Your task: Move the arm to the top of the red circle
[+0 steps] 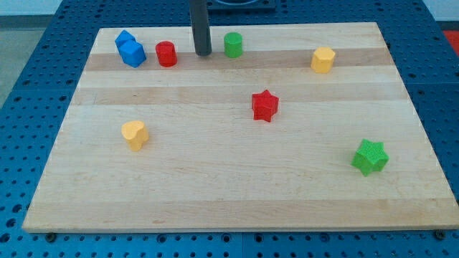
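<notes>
The red circle [166, 54] is a short red cylinder near the view's top left of the wooden board [237, 193]. My tip [204, 54] rests on the board to the right of the red circle, about one block's width away, not touching it. The green circle [233, 44] stands just to the right of my tip. The rod rises straight up out of the view's top.
A blue block [130, 49] sits left of the red circle. A yellow hexagon-like block [323, 59] is at the top right, a red star [265, 105] near the middle, a yellow heart [134, 134] at the left, a green star [370, 156] at the lower right.
</notes>
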